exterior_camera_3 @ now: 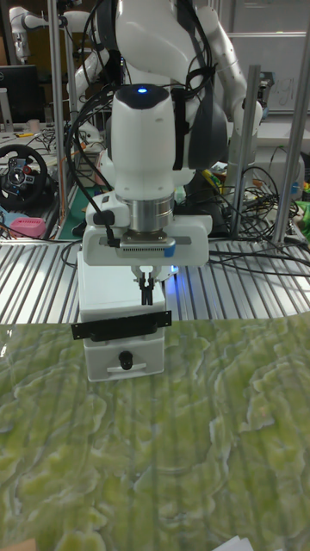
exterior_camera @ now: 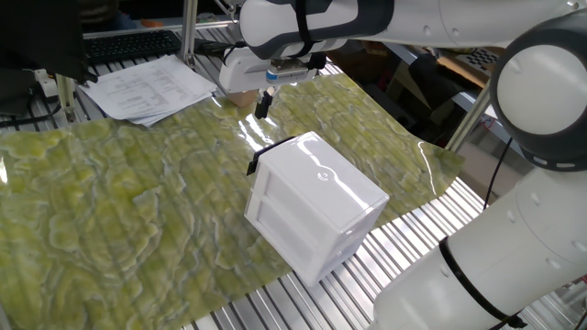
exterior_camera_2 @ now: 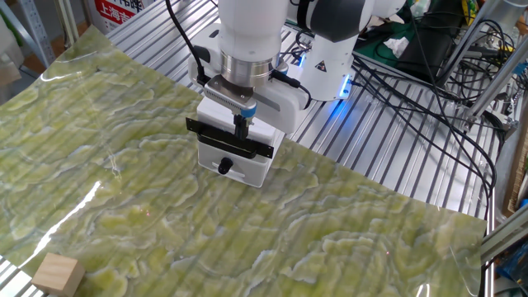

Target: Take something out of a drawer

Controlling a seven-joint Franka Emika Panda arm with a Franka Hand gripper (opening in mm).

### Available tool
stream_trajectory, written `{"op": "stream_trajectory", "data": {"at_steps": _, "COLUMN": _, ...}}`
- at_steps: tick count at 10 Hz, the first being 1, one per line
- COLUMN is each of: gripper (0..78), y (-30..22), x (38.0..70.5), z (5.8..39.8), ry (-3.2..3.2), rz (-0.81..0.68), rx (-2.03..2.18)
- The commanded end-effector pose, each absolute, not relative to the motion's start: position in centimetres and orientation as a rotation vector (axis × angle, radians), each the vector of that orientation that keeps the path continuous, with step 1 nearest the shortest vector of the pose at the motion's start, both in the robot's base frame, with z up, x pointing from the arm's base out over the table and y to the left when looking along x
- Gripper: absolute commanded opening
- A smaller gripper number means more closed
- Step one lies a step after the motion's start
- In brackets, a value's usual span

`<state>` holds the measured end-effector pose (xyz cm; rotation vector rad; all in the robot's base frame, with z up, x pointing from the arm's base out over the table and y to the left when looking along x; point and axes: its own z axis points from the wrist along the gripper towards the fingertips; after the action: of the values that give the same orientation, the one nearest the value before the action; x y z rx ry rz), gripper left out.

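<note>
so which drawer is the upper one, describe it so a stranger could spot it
Find the small white box on the green mat, under the gripper. The upper drawer carries a long black strip across its front; the lower drawer below has only a round black knob.

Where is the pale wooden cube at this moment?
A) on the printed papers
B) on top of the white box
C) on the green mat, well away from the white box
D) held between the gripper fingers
C: in the other fixed view the wooden cube sits on the green mat near its front corner, far from the white box and the gripper.
</note>
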<state>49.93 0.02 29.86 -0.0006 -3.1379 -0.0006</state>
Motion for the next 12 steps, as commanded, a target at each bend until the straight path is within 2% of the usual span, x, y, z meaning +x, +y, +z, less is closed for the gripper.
{"op": "stream_trajectory", "data": {"at_steps": 1, "gripper": 0.0, "y": 0.02, "x": 49.93, "z": 29.86, "ry": -2.961, "rz": -0.080, "rx": -0.718}}
{"op": "stream_trajectory", "data": {"at_steps": 12, "gripper": 0.0, "y": -0.12, "x": 50.80, "z": 30.02, "ry": -2.928, "rz": -0.072, "rx": -0.832}}
